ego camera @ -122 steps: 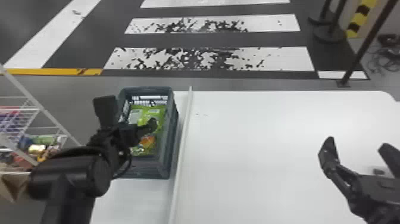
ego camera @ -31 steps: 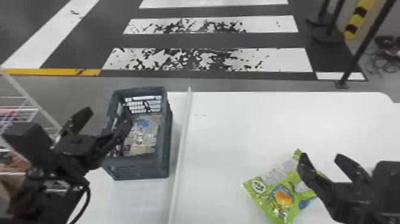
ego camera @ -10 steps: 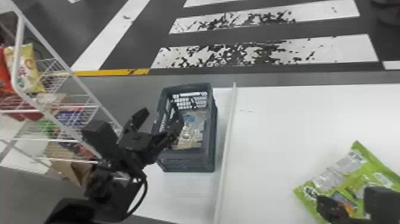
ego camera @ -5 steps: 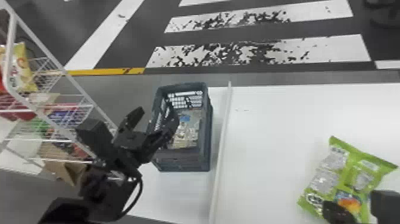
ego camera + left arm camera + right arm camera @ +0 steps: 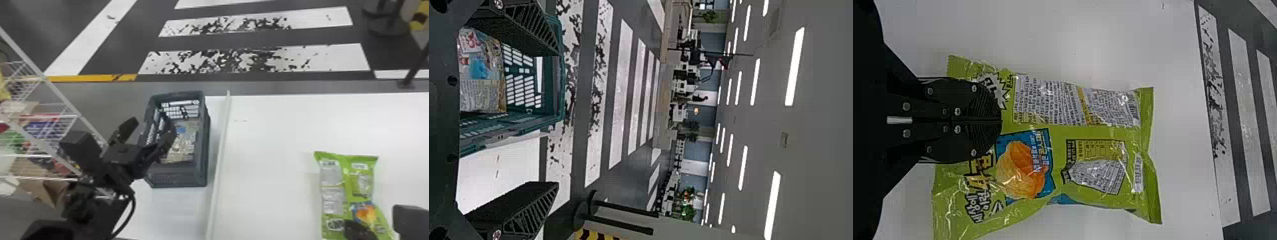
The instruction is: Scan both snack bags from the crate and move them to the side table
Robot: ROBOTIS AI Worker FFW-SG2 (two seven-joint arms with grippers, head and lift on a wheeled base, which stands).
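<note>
Green bag (image 5: pixel 348 178) turned, long axis near-to-far; right claw (image 5: pixel 359 230) together over near end, left claw (image 5: pixel 152 127) apart.

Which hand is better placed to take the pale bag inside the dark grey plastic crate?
Left, likely: the left hand is open with one finger over the crate, near this pale bag. The right hand, shut, is at the green snack bag.
</note>
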